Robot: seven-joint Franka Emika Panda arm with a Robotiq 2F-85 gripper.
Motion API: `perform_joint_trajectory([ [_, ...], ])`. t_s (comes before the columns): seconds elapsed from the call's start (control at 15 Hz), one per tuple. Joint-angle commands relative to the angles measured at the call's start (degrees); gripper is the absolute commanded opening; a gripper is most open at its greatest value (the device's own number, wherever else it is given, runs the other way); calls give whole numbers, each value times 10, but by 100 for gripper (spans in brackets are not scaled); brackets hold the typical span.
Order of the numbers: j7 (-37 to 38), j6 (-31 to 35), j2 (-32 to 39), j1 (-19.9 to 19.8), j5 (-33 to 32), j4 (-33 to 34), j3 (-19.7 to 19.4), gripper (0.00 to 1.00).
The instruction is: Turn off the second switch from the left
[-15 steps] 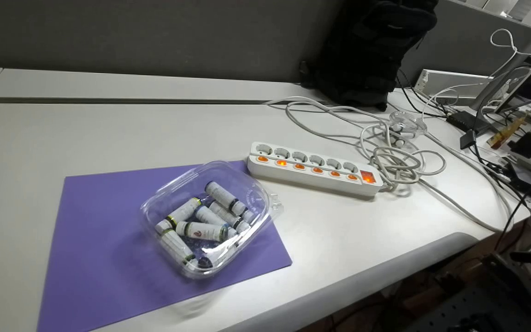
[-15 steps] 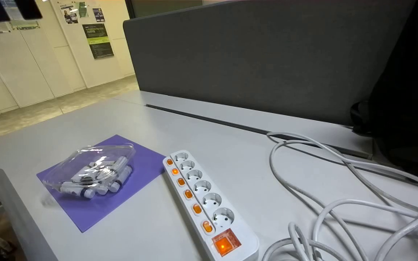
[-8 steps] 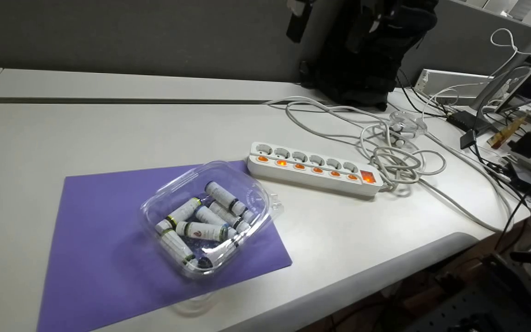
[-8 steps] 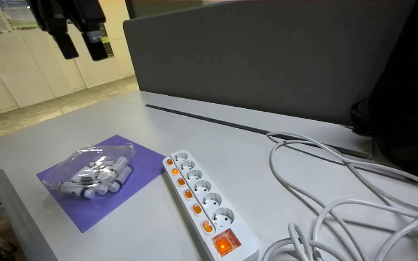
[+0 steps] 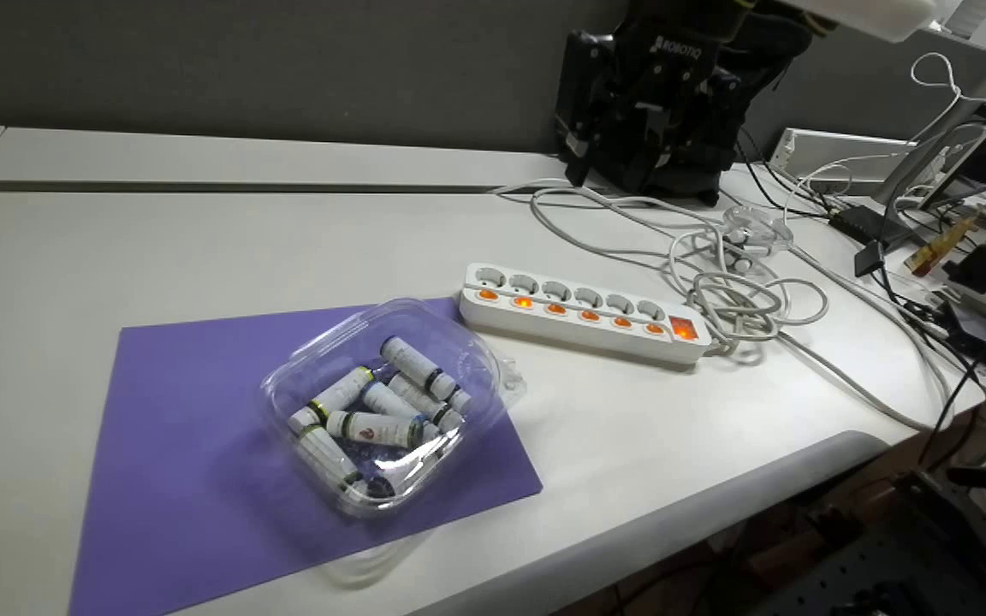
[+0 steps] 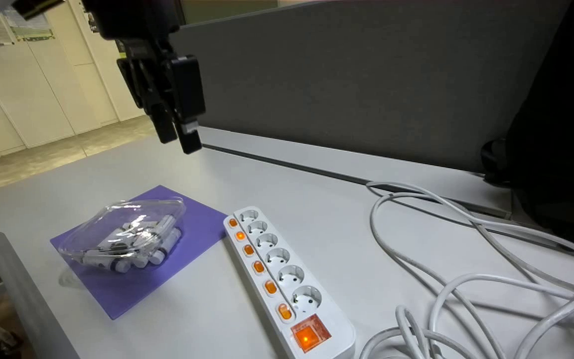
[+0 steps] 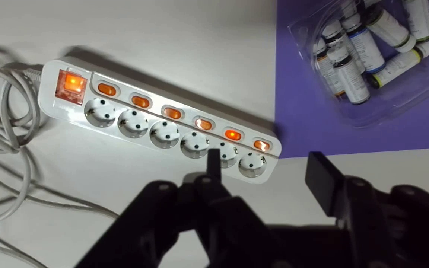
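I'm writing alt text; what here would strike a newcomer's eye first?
Probably the white power strip: in an exterior view its second switch from the left and the large square switch at the right end glow orange. Left of it, small bottles lie in a clear plastic container on a purple mat. The open gripper looms low in the wrist view.
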Motion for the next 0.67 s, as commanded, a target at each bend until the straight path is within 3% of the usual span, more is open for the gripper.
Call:
perform_joint_trajectory([
  [0.0, 44, 27, 50, -3, -28, 20, -7, 31],
  [0.33, 91, 60, 107, 2, -80, 39, -13, 1],
  [0.6, 122, 60, 136, 9, -122, 63, -24, 0],
])
